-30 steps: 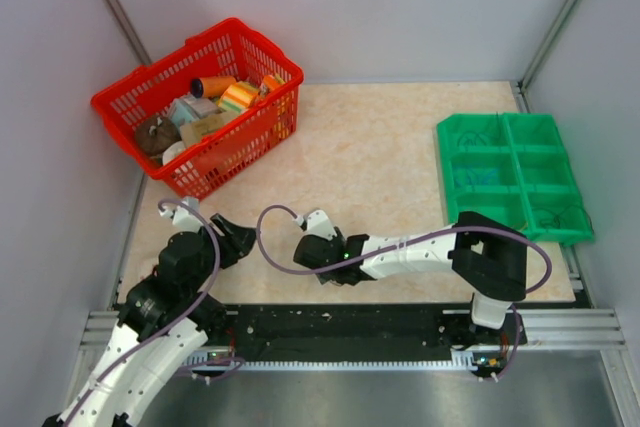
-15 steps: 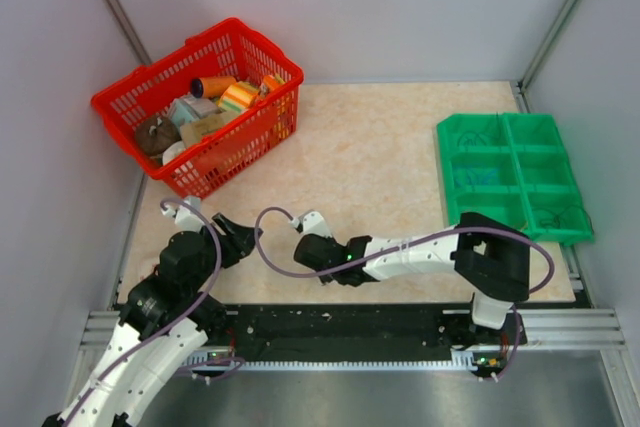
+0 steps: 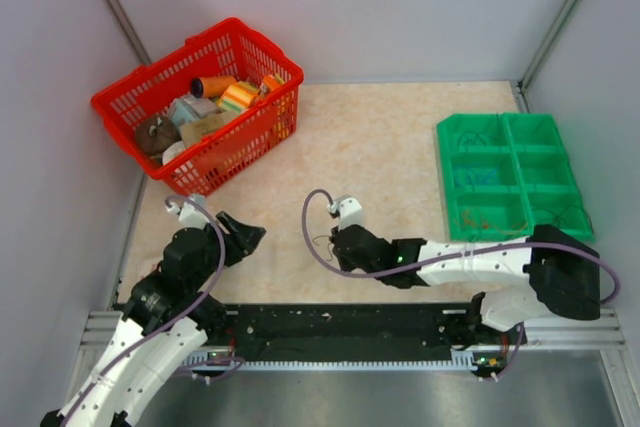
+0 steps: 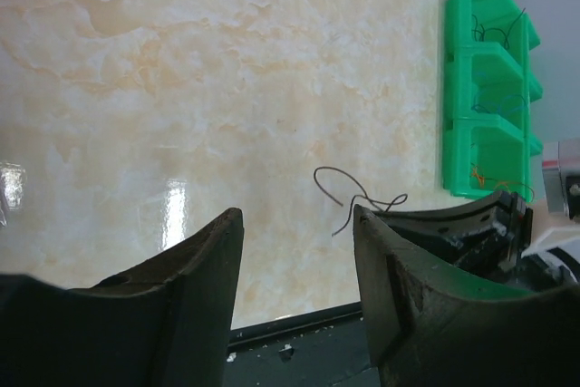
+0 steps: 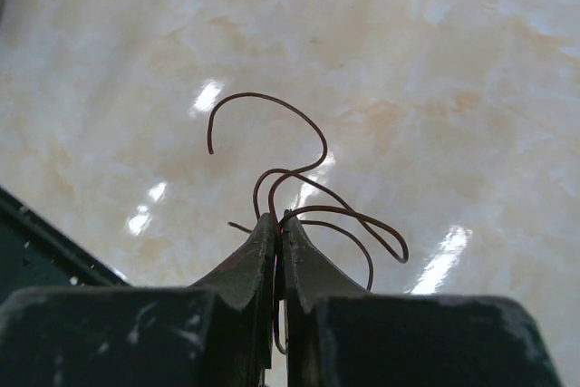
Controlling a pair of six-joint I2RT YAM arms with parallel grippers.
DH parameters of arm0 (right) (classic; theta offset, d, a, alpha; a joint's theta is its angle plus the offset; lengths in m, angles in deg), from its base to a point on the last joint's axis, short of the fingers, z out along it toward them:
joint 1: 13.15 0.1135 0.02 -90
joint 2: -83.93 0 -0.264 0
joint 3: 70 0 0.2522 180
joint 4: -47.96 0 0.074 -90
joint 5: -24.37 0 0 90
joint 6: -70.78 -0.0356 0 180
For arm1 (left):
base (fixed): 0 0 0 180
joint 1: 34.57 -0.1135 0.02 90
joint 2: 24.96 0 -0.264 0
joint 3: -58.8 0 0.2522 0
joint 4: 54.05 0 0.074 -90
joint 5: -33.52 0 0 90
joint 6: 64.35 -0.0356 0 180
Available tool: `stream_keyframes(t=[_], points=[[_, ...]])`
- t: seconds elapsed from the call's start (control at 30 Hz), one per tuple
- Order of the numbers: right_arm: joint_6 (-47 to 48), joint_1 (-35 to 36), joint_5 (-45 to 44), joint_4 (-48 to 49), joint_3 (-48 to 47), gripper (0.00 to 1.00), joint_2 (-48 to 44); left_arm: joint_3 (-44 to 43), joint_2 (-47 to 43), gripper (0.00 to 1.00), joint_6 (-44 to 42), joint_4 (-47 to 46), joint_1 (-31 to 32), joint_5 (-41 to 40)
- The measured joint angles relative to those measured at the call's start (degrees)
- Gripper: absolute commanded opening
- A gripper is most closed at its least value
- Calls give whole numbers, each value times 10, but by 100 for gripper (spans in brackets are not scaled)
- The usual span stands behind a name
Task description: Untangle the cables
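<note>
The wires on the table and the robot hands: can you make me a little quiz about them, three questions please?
1. True or false: the left gripper is holding the cables.
2. Pick one. The right gripper is: A) wide open, B) shut on the cables, C) out of sight.
3. Fill in: the plastic basket at the far left of the table is coloured ____.

Key: 1 false, its fingers are open and empty; 2 B; 3 red.
</note>
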Motion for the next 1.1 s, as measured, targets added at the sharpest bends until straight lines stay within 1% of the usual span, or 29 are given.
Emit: stream_keyframes(t=[0.17, 0.27, 0.33, 0.37, 0.47, 0.5, 0.6, 0.67, 0.77, 0.87, 0.9, 0.97, 1.03, 1.07, 1.1], points=[[-36, -66, -9, 4, 39, 0, -26, 2, 4, 56, 2, -3, 0, 5], [-62, -103, -71, -40, 49, 0, -73, 2, 7, 56, 1, -3, 0, 8], [-84, -139, -116, -74, 50, 0, -131, 2, 9, 56, 1, -3, 0, 11], [-97, -171, -135, -90, 50, 0, -167, 2, 10, 55, 1, -3, 0, 12], [-140, -303, -182, -132, 49, 0, -268, 2, 12, 55, 2, -6, 0, 18], [-149, -362, -189, -145, 49, 0, -297, 2, 12, 54, 2, -8, 0, 19], [-158, -489, -204, -171, 48, 0, -337, 3, 12, 54, 5, -11, 0, 24], [-154, -564, -206, -185, 43, 0, -337, 3, 12, 54, 7, -12, 0, 26], [-147, -674, -198, -204, 25, 0, -306, 3, 14, 53, 7, -12, 0, 32], [-149, -800, -160, -223, 17, 0, -275, 3, 16, 53, 7, -12, 0, 34], [-153, -834, -150, -229, 17, 4, -272, 4, 16, 53, 7, -12, 0, 34], [-160, -883, -140, -240, 17, 5, -268, 4, 16, 53, 7, -11, 0, 34], [-165, -911, -130, -251, 12, 5, -263, 4, 16, 53, 7, -12, 0, 35], [-169, -920, -125, -255, 6, 1, -257, 4, 16, 53, 7, -12, 0, 36], [-172, -927, -119, -258, 0, 0, -251, 4, 16, 53, 7, -12, 0, 37]])
